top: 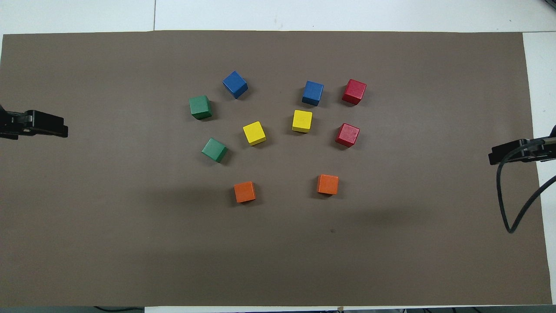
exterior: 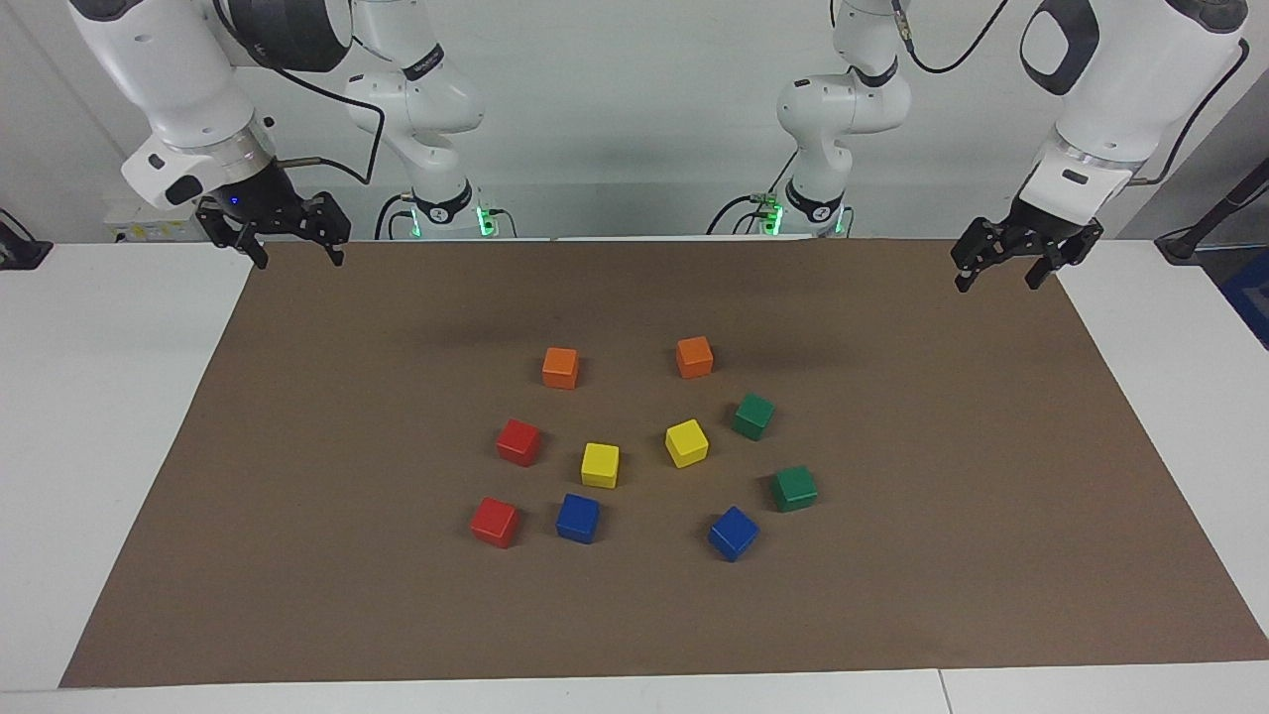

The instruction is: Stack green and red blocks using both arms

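Note:
Two green blocks sit apart on the brown mat toward the left arm's end, one (exterior: pixel 753 416) (top: pixel 214 150) nearer to the robots than the other (exterior: pixel 795 488) (top: pixel 200 107). Two red blocks sit apart toward the right arm's end, one (exterior: pixel 519 441) (top: pixel 347 134) nearer to the robots than the other (exterior: pixel 495 522) (top: pixel 354 91). My left gripper (exterior: pixel 999 280) (top: pixel 56 128) hangs open and empty over the mat's edge at its own end. My right gripper (exterior: pixel 297 258) (top: pixel 499 156) hangs open and empty over the mat's edge at its end. Both arms wait.
Two orange cubes (exterior: pixel 560 367) (exterior: pixel 694 357) lie nearest the robots. Two yellow cubes (exterior: pixel 600 464) (exterior: pixel 686 442) sit in the middle of the group. Two blue cubes (exterior: pixel 578 518) (exterior: pixel 734 533) lie farthest. The brown mat (exterior: pixel 942 555) covers the white table (exterior: pixel 99 397).

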Robot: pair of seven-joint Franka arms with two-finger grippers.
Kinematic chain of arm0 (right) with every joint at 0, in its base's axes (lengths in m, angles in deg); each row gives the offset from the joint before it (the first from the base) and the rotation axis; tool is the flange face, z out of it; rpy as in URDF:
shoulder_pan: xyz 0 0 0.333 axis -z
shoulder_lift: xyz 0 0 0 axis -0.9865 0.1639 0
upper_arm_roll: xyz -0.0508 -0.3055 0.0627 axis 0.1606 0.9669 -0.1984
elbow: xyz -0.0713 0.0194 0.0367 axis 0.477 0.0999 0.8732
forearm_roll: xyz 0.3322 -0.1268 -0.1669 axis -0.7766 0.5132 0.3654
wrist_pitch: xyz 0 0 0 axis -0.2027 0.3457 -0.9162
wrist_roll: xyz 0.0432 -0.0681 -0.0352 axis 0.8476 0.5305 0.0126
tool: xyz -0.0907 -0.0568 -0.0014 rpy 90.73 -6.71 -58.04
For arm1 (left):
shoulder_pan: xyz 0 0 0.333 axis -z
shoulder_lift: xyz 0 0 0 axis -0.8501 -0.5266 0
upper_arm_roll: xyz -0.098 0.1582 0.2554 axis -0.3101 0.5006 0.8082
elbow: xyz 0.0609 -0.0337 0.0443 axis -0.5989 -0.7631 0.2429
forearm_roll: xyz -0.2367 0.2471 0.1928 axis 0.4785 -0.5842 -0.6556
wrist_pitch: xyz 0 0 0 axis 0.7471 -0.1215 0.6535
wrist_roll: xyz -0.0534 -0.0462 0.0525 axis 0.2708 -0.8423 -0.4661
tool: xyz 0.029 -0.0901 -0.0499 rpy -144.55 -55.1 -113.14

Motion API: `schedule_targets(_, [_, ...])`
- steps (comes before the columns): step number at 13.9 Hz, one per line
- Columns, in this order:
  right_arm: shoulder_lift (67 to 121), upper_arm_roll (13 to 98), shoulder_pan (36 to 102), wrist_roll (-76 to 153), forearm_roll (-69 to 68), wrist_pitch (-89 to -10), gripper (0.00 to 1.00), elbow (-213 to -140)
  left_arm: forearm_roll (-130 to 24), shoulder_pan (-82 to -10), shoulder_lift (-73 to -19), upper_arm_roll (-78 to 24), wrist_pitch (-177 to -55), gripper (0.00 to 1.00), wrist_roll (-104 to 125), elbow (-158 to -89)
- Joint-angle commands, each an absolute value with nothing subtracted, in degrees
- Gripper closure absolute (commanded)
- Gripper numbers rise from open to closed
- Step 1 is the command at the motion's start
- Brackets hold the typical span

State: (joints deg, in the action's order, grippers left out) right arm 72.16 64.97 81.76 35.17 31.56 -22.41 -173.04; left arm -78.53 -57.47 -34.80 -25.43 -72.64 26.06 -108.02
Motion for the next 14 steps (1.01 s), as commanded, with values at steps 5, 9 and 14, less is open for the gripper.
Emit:
schedule_targets(5, [72.1,64.4,83.3,34.4,32.0,-23.1,0.00,-172.8,-77.5,-57.5,-34.0,-25.2,-72.0,0.00,26.5,-108.7])
schedule_targets(9, [71.4,64.7,83.3,34.7,31.5,-22.3,0.00,-172.9,-77.5,-57.5,-34.0,-25.2,-72.0,0.00,26.5,-108.7])
schedule_targets(14, [69.9,64.7,82.7,33.6,31.4,-23.9,0.00,-174.7,-77.5,-57.5,-34.0,-25.2,-72.0,0.00,26.5,-108.7])
